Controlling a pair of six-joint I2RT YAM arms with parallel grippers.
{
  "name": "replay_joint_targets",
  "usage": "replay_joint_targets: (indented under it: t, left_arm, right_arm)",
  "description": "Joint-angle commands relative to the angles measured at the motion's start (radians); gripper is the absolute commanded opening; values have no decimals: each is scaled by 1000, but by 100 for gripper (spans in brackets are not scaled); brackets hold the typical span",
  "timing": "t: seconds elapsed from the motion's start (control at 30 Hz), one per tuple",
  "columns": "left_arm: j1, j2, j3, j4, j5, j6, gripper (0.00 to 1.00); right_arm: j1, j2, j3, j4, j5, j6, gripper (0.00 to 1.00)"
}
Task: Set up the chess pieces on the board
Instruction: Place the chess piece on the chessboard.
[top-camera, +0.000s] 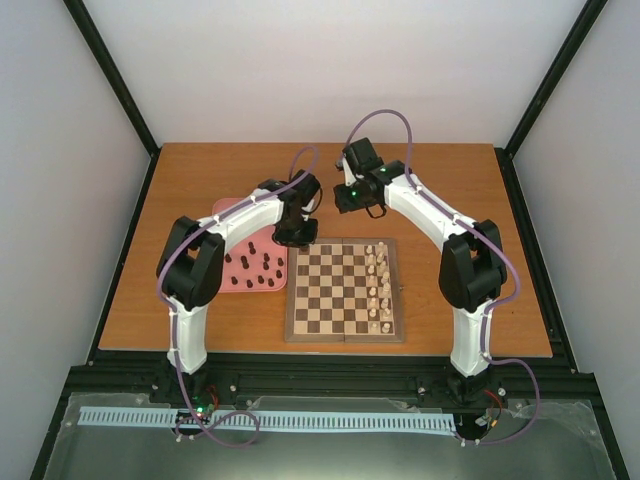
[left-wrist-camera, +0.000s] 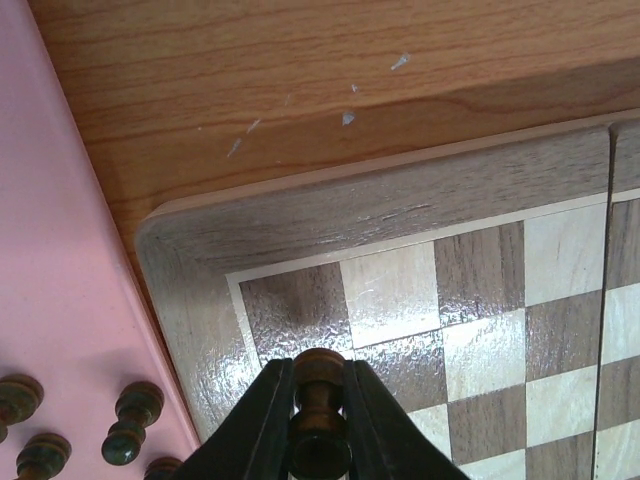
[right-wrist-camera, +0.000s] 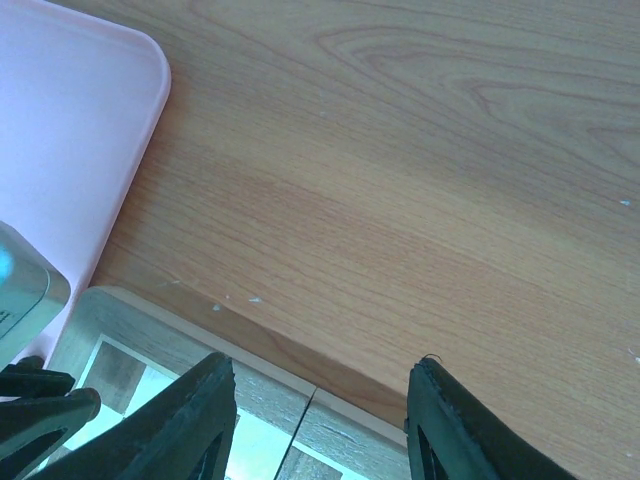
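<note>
The checkered wooden board (top-camera: 345, 290) lies in the middle of the table. My left gripper (top-camera: 296, 236) hangs over its far left corner and is shut on a dark brown chess piece (left-wrist-camera: 318, 410), held above the corner squares of the board (left-wrist-camera: 300, 225). Several dark brown pieces (top-camera: 256, 268) stand on the pink tray (top-camera: 232, 212) left of the board; a few show in the left wrist view (left-wrist-camera: 130, 422). My right gripper (right-wrist-camera: 320, 405) is open and empty above the board's far edge (right-wrist-camera: 290, 395), and shows behind it in the top view (top-camera: 350, 196).
Cream-white pieces (top-camera: 377, 285) fill two columns on the board's right side. The pink tray's corner (right-wrist-camera: 70, 130) shows in the right wrist view. Bare wooden tabletop (top-camera: 440, 180) lies behind and right of the board.
</note>
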Motion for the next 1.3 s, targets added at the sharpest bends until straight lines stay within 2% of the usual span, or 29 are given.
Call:
replay_joint_targets:
  t: [0.0, 0.6, 1.07, 1.27]
  left_arm:
    - [-11, 17, 47, -5, -8, -9, 16]
    - [-11, 50, 47, 9, -43, -9, 18]
    - [-11, 54, 41, 11, -59, -9, 32]
    - [-11, 31, 81, -11, -61, 2, 45]
  right_arm:
    - [-13, -12, -13, 15, -6, -10, 48]
    - [-20, -5, -15, 18, -17, -11, 48]
    - [-23, -7, -17, 16, -23, -11, 48]
    - [-23, -7, -6, 8, -22, -13, 48]
